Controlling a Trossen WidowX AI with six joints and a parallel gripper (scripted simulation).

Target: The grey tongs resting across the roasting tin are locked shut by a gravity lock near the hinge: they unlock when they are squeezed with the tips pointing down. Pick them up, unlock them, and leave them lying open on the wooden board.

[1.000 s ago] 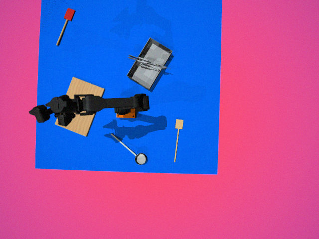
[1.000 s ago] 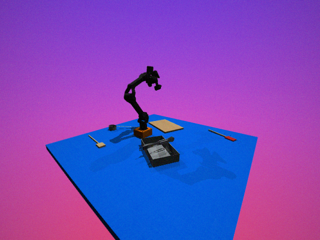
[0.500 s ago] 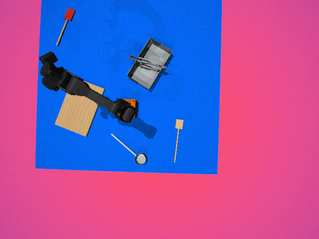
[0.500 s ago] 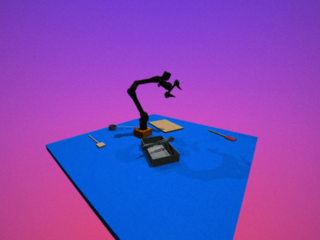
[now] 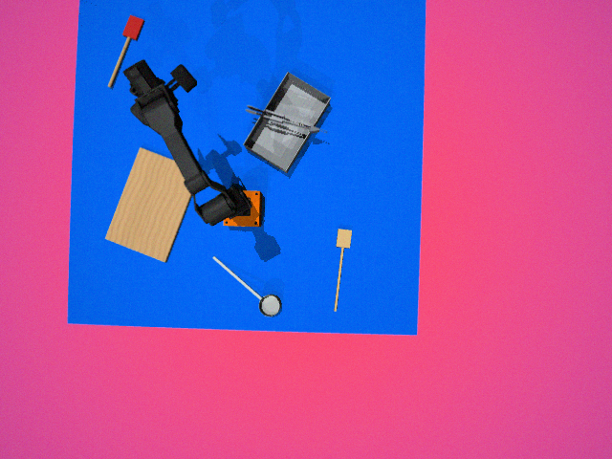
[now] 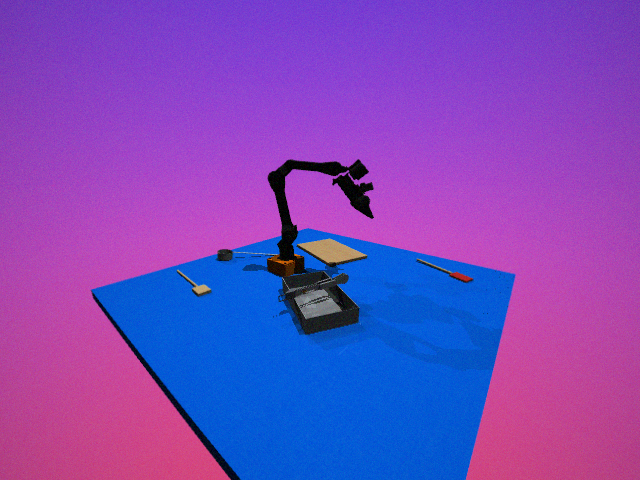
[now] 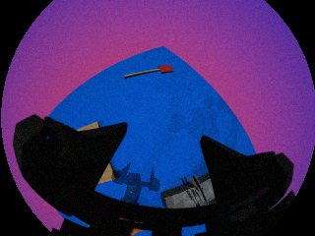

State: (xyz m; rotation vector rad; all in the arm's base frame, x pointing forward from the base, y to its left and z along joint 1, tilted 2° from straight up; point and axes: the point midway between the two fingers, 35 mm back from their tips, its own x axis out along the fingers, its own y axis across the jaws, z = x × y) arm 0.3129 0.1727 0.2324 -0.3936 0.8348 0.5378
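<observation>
The grey tongs (image 5: 251, 109) (image 6: 341, 279) (image 7: 195, 184) lie across the roasting tin (image 5: 307, 87) (image 6: 330, 321) (image 7: 172, 201), with both ends past its long walls. Their arms look close together; the lock is too small to make out. The wooden board (image 5: 148, 207) (image 6: 330, 251) (image 7: 106, 174) lies flat, partly under the arm in the top view and partly behind a finger in the wrist view. My gripper (image 6: 371, 215) (image 7: 164, 133) is open and empty, high above the table and away from the tongs, pointing obliquely down.
A red-headed spatula (image 5: 133, 28) (image 6: 461, 277) (image 7: 165, 69) lies near a table edge. A wooden spatula (image 5: 343, 238) (image 6: 201, 289) and a round pan-like tool (image 5: 270, 305) (image 6: 224, 254) lie on the other side of the orange base (image 5: 254, 212) (image 6: 279, 266).
</observation>
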